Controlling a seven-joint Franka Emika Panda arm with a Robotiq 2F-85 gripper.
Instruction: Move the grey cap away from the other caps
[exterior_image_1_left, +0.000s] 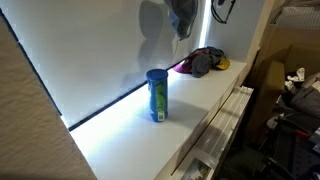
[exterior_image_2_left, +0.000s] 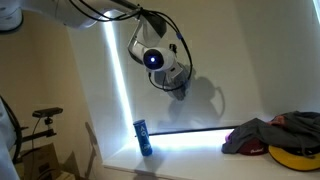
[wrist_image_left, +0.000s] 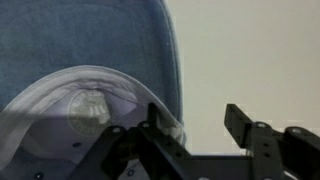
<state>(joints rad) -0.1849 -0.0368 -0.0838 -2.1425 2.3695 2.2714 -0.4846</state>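
Up against the white wall (exterior_image_1_left: 90, 50), above the long white shelf (exterior_image_1_left: 110, 135), the grey cap (wrist_image_left: 110, 45) hangs in the air, well clear of the surface. Down on the shelf the other caps (exterior_image_2_left: 268, 135) lie in a heap at one end, dark fabric on top, with pink and a bit of yellow at the edges. The blue canister (exterior_image_1_left: 156, 95) stands upright further along, well apart from them. In the first exterior view the cap shows at the top edge, above the near end of the heap, so I judge it should go down on the bare shelf away from the heap. In the wrist view the cap lies ahead of my gripper (wrist_image_left: 197, 118) and off to one side, crown away from me, pale inside facing me, its rim at one finger (wrist_image_left: 158, 122). Bare wall shows between the fingertips, so the jaws are not fully together. Since the cap hangs there, I judge its rim is hooked on one finger, though the contact itself is hidden.
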